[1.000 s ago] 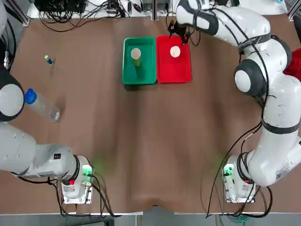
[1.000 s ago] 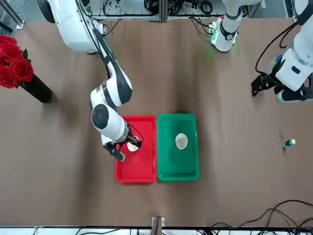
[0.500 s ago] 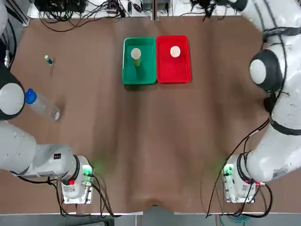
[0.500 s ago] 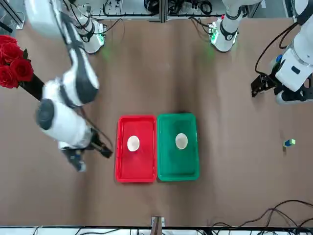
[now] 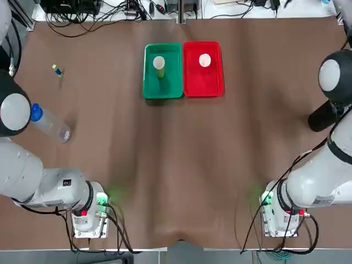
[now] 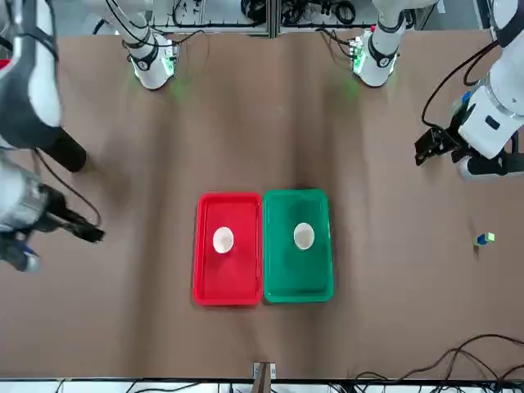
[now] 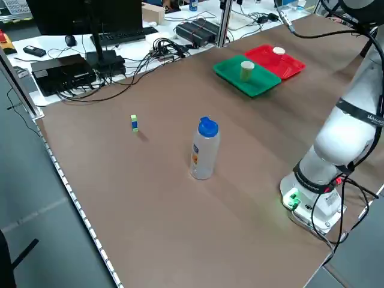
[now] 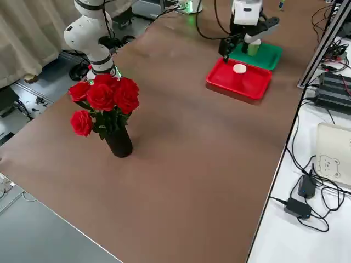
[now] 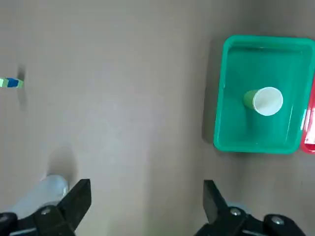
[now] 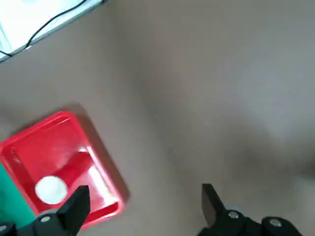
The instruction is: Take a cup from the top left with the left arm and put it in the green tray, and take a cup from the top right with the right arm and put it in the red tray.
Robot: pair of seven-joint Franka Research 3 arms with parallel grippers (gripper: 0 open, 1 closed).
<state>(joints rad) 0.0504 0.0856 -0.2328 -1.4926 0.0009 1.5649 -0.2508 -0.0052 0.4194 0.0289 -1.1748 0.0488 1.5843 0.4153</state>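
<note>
Standing in their trays, green cup (image 5: 159, 64) and red cup (image 5: 204, 60) lie well clear of both empty grippers, left (image 9: 146, 202) and right (image 10: 144, 206), fingers spread apart.

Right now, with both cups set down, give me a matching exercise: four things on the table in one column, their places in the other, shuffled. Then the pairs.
Things:
1. green cup
2. red cup
3. bottle
4. vase of roses

Places:
A. standing in the red tray
B. beside the left arm, on the bare table
C. standing in the green tray
D. at the robot's right edge of the table

Pairs: 1-C, 2-A, 3-B, 4-D
</note>
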